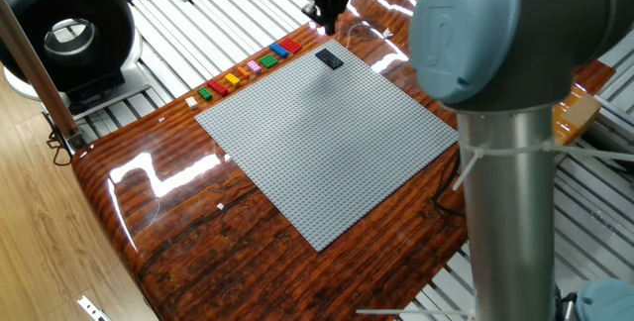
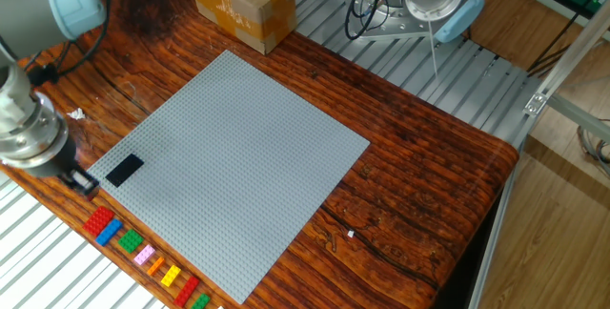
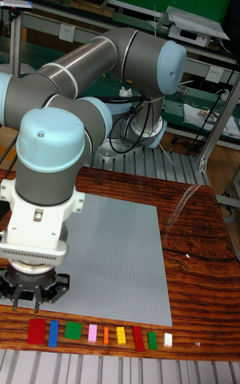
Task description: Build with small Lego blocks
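Row of small Lego blocks point(image 3: 93, 335) lies along the table's near edge, just off the grey baseplate point(image 2: 238, 166). Gripper point(image 3: 35, 305) hangs above the row's red end, empty; finger spacing unreadable. One dark brick point(image 2: 124, 169) sits on the baseplate corner nearby.
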`<state>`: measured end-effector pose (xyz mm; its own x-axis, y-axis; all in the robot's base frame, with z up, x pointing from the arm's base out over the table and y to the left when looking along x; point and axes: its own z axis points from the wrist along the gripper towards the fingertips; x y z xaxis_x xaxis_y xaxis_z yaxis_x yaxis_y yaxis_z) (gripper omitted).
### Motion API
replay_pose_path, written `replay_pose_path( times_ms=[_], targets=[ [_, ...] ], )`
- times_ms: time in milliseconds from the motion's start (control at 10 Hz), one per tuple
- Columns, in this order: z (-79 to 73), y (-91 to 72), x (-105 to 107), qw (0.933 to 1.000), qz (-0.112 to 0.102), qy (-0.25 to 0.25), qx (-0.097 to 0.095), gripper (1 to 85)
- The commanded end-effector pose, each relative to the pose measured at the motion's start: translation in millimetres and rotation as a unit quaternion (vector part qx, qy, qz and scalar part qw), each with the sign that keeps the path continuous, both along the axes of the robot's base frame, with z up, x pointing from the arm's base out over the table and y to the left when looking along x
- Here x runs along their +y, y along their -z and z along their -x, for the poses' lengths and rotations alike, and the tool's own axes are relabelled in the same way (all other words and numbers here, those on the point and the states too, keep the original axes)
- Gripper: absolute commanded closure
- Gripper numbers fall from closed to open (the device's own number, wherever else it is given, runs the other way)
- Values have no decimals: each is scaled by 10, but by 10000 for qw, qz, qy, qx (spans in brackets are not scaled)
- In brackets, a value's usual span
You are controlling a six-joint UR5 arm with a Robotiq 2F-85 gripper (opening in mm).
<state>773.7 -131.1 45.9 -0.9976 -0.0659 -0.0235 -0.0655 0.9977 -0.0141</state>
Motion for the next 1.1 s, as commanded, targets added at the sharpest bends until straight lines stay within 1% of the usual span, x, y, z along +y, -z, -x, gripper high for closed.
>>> replay_pose_path(
  times_ms=[0,200,300,400,800,1000],
  targets=[
    [-136,110,48,9998,-74,-24,-165,473],
    [-175,150,59,9997,-66,-33,-233,477],
    [-225,195,67,9995,-72,-49,-310,477],
    [-235,235,86,9994,-65,-34,-333,477],
    [-213,286,133,9994,-7,9,-357,477],
    [-208,289,147,9994,-15,17,-357,473]
  ],
)
